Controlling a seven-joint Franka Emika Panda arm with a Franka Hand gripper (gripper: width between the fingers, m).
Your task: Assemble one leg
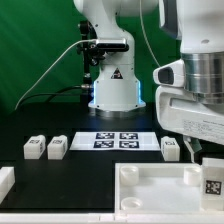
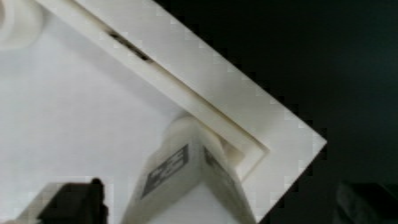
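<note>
One leg, a small white block with a black-and-white marker, stands upright on the near right corner of the large white tray-like piece. My gripper hangs just above it. In the wrist view the leg sits between my dark fingers, with a pale gap showing on each side, so the jaws look open around it. The tray piece's raised rim runs to a corner beside the leg. Three more legs lie on the black table, two at the left and one at the right.
The marker board lies flat in front of the robot base. Another white part shows at the exterior view's lower left edge. Cables run behind the base.
</note>
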